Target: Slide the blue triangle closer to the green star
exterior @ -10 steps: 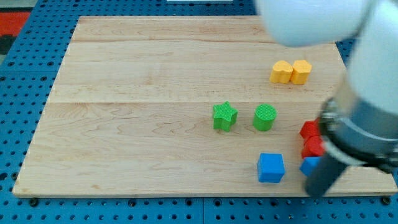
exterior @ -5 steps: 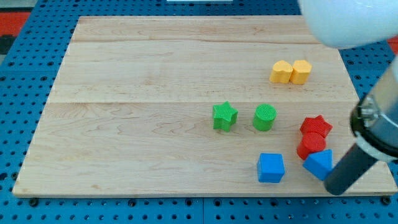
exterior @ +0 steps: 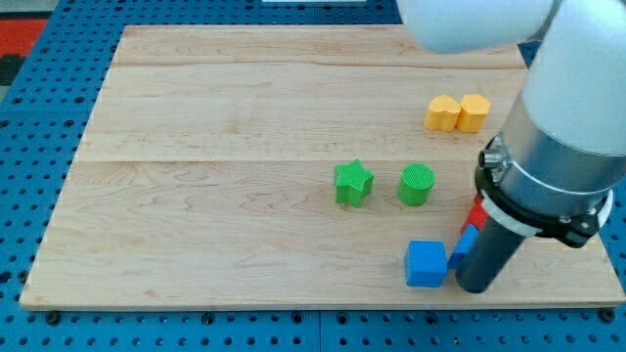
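Blue triangle (exterior: 464, 246) sat wedged between my bare, gripperless tip (exterior: 473, 289) and the blue cube (exterior: 426, 264), risking pushing both.

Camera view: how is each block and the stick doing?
Green star block: flat, alone.
Green round block: flat, alone.
Two yellow blocks: touching.
Blue square block: flat.
Blue triangle block: mostly hidden.
Red block: mostly hidden.
My tip: beside the blue square block.
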`<action>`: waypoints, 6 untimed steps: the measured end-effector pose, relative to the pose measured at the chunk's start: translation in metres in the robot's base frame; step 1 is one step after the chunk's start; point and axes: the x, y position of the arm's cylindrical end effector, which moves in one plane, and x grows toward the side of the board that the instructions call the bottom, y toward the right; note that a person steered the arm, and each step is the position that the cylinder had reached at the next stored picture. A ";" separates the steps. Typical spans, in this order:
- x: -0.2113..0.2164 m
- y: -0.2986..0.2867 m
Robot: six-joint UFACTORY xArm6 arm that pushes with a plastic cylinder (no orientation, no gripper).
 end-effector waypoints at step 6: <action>-0.060 -0.150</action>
